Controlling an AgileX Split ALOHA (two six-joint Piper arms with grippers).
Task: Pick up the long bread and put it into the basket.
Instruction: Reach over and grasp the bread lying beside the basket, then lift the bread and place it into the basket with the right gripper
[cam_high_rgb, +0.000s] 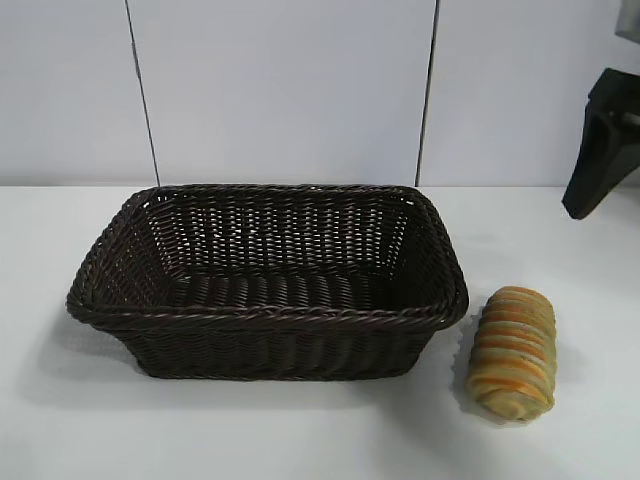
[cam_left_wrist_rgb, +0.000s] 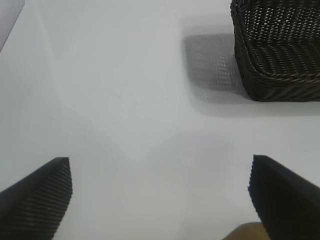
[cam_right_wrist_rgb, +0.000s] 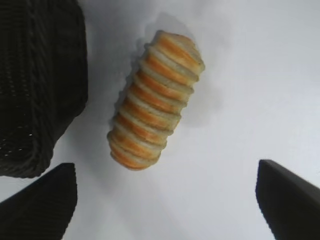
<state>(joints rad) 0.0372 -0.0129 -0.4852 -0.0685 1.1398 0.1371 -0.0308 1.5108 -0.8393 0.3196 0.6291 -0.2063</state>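
Facing the rig from outside, the basket sits on the white table with nothing visible inside it, and the long bread lies on the table just beside its right-hand end, apart from the wicker. Only a dark piece of the right gripper shows, cut off by the upper right edge of that view, above and behind the bread and well clear of it; its fingers cannot be read from here. The left arm does not appear in this view at all. From the left wrist, the left gripper has its two ribbed fingertips spread wide over bare table with nothing between them; ahead of it and off to one side is a corner of the basket, cut off by the picture's edge, with its shadow on the table beside it. A small tan patch at the lower edge near one fingertip is too little to identify. From the right wrist, the right gripper is also spread wide and holds nothing; the long bread lies ahead of the gap between the fingertips, nearer one of them, untouched. The basket's wall is just beside the bread, dark and partly cropped.
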